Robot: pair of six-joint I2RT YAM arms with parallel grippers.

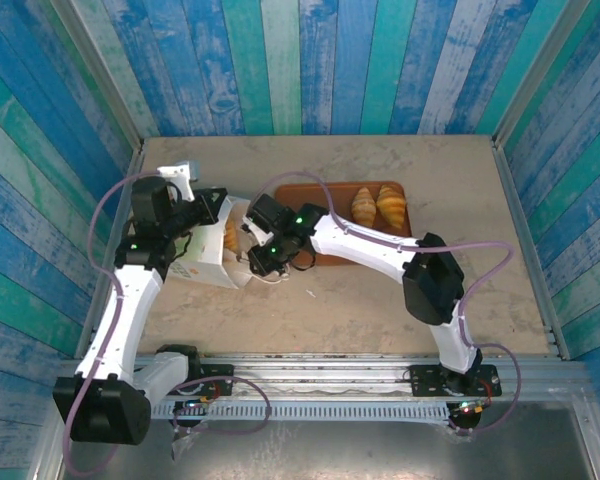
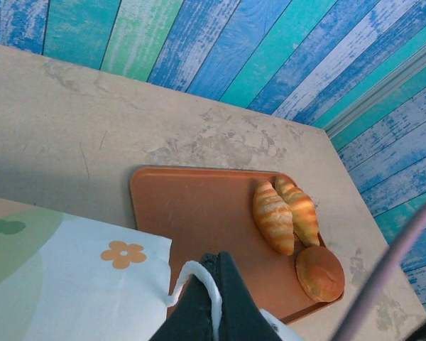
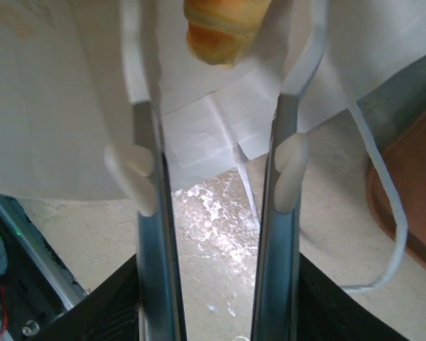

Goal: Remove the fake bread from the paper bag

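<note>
We see the left gripper (image 2: 214, 273) clamped on the paper bag (image 2: 71, 277), presumably propping its mouth; the right gripper (image 3: 216, 106), about half open, faces fake bread (image 3: 224, 25) at twelve o'clock.

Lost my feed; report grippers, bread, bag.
Left gripper shut on paper bag handle. Right gripper open at bag mouth, one croissant ahead inside. Two croissants, bun out on tray. Loose handle loop alongside.
</note>
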